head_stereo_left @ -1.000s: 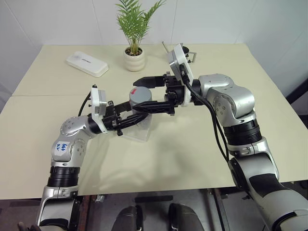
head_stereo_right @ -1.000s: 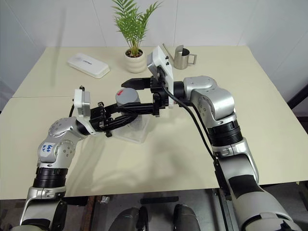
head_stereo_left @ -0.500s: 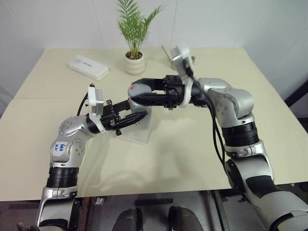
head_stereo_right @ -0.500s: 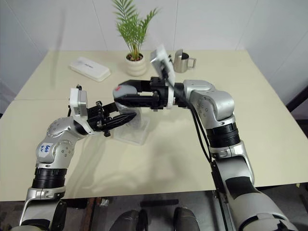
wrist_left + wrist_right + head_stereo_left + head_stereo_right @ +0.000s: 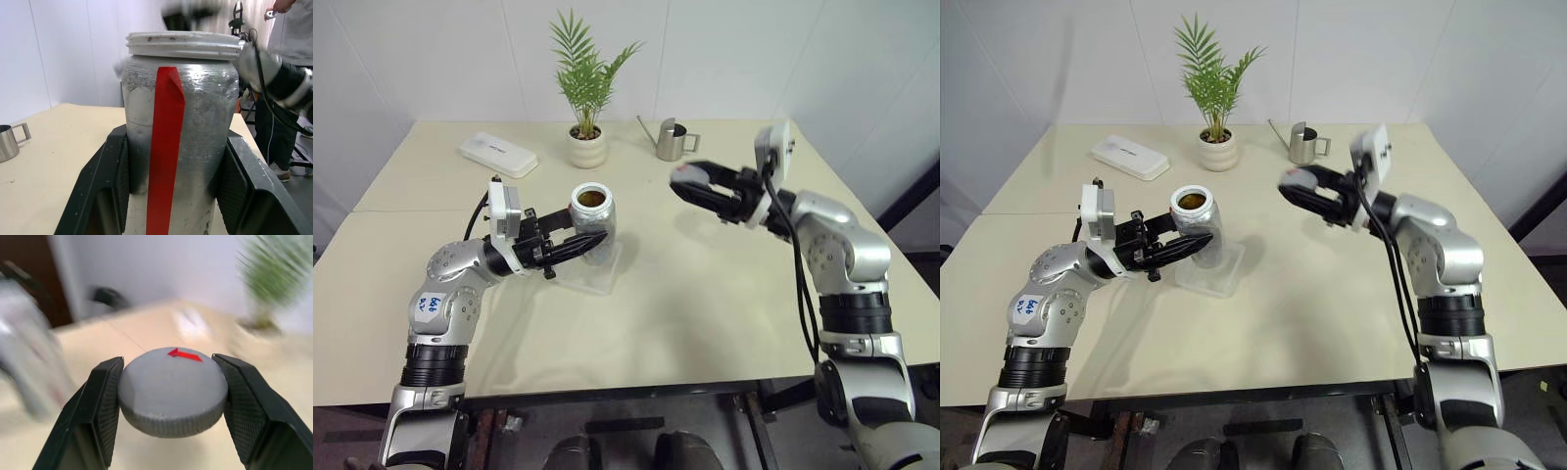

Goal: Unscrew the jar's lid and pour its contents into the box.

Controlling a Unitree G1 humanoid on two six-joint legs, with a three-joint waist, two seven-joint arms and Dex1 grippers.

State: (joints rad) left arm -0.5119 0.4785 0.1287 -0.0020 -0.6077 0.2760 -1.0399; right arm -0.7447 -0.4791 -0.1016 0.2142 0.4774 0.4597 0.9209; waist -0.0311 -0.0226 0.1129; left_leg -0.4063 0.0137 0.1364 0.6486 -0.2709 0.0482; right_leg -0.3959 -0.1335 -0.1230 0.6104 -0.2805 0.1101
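Figure. Lid removed; jar open and upright, pour not yet begun.

Table [image 5: 705, 294]: cream, wide, carrying all items. On its far side stand a potted palm [image 5: 586, 145], a flat white oblong case [image 5: 497, 155] and a steel watering jug [image 5: 672, 141], all well apart from the work area.

Box [image 5: 597, 279]: shallow clear plastic tray lying directly under and just in front of the jar. Its transparent rim is hard to make out, so a misjudged tilt could send the contents over an edge and onto the table.

Jar [image 5: 591, 223]: silver-grey cylinder with a red stripe, held upright above the box, mouth uncovered. The left gripper [image 5: 576, 245] pinches it around the middle of the body, one finger pad [image 5: 115, 183] pressed against each side. The grip lies at about the middle of the jar, but a quick roll of the wrist could let the smooth surface slip or swing between the pads.

Lid [image 5: 173, 390]: round grey cap with a red mark, clamped edge-on between the two fingers of the right gripper [image 5: 705, 188], which is held off to the right of the jar, above bare table. The hold is on the rim alone, so a knock or a loosening could drop the lid, which might roll.

Contents [image 5: 591, 198]: brown pieces visible inside the mouth. They appear few and light, so a steep tip could scatter them beyond the shallow box.
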